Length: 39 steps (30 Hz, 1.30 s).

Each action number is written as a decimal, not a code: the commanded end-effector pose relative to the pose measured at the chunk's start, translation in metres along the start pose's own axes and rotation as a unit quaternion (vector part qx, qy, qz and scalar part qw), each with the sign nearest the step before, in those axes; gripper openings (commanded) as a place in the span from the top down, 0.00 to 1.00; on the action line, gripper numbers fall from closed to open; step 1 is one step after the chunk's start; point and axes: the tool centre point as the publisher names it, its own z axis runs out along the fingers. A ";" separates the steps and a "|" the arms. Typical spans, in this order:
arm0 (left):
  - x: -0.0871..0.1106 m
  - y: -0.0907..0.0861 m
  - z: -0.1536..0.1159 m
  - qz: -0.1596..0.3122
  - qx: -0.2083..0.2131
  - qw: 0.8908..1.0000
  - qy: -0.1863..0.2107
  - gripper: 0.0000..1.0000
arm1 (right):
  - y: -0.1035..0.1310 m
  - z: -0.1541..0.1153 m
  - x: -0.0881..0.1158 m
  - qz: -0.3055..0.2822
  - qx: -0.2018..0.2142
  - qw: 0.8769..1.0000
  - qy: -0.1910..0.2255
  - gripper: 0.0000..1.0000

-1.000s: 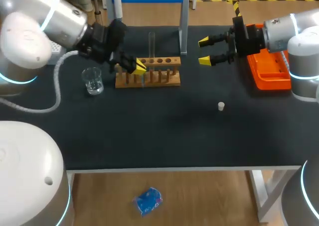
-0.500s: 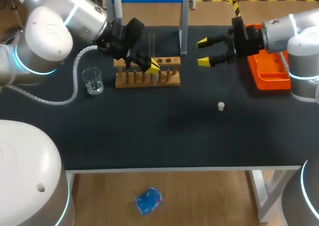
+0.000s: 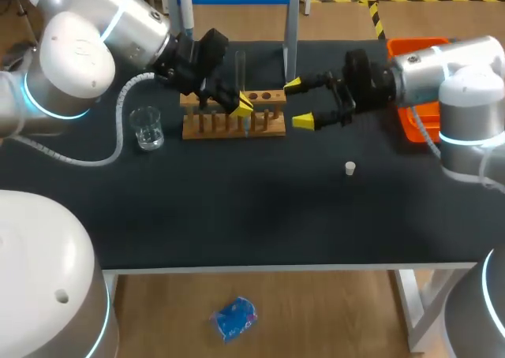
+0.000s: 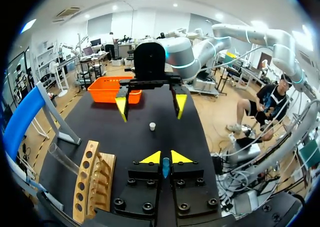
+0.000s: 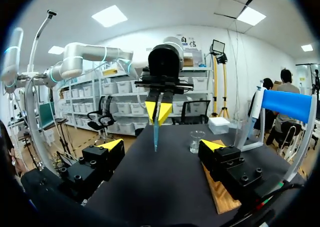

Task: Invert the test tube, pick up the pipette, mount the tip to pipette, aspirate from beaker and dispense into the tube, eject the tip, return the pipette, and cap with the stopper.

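Likely tip-mount step: left hand pinches blue tip over wooden rack; right hand, spread beside rack, next needs careful alignment.

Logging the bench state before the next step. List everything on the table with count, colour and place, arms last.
test tube rack: one, wood, far middle of the table.
clear tube: one, glass, standing in the rack.
beaker: one, clear, beside the rack on the left arm's side.
stopper: one, white, alone on the cloth, nearer than the rack.
orange tray: one, partly hidden behind the right arm.
stand: one, blue top on grey posts, far edge.
table: one, black top.
thin blue piece: one, hanging from the left gripper; tube or tip, cannot tell.
left gripper: shut on the thin blue piece, over the rack.
right gripper: open, beside the rack's end.
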 end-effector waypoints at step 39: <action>0.000 0.000 -0.002 -0.001 -0.002 1.000 0.001 1.00 | -0.017 0.104 0.010 -0.006 -0.064 0.997 0.051 0.08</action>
